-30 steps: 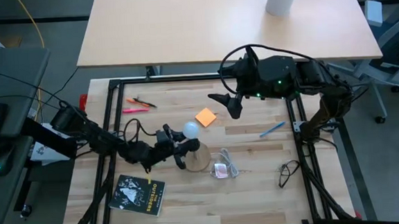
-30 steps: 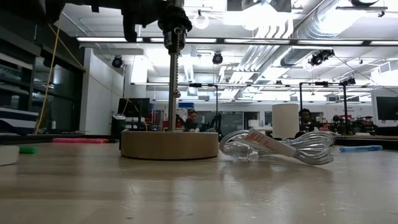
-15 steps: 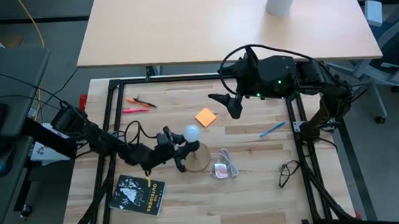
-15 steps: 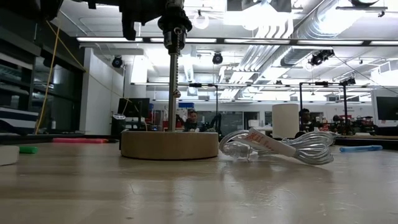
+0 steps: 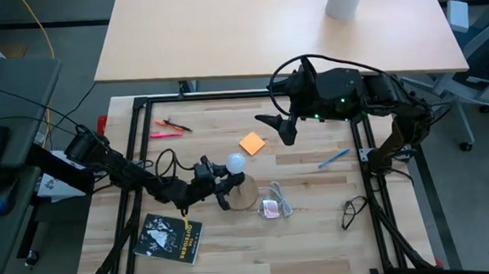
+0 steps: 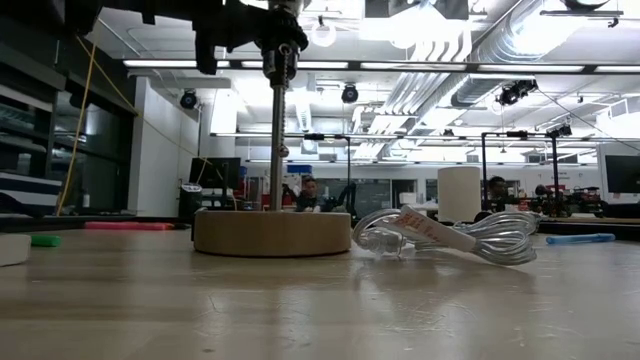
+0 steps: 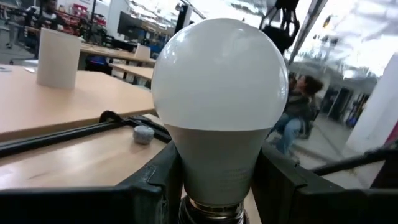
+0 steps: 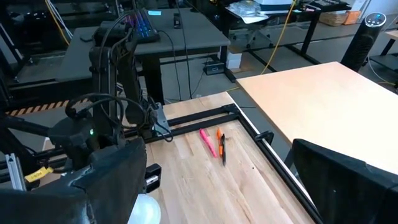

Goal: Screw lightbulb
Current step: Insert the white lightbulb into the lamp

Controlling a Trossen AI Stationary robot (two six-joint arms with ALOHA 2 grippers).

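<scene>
The lightbulb (image 5: 236, 162) is a white frosted globe on a grey lower body, and it fills the left wrist view (image 7: 217, 81). My left gripper (image 5: 223, 179) is shut on it at mid-table, above a tan wooden disc (image 5: 246, 195). In the low view a thin metal stem (image 6: 276, 140) rises from the disc (image 6: 272, 232) to a dark socket (image 6: 280, 45) under the gripper. Whether the bulb's threaded base (image 7: 211, 214) meets the socket cannot be seen. My right gripper (image 5: 282, 128) hangs open, high over the far middle of the table. My left gripper pinches the bulb's grey lower body (image 7: 189, 168) between its two fingers (image 7: 163, 177), just above the threaded base. The fingers come nearly level from the table's left. The bulb stands roughly upright, globe up, held clear of the table top.
An orange note (image 5: 252, 142) lies just beyond the bulb, and a blue pen (image 5: 333, 158) lies to its right. Pink and orange pens (image 5: 169, 129) are at the far left, a black book (image 5: 170, 237) at the near left. A clear packet with a cord (image 5: 274, 205) lies beside the disc.
</scene>
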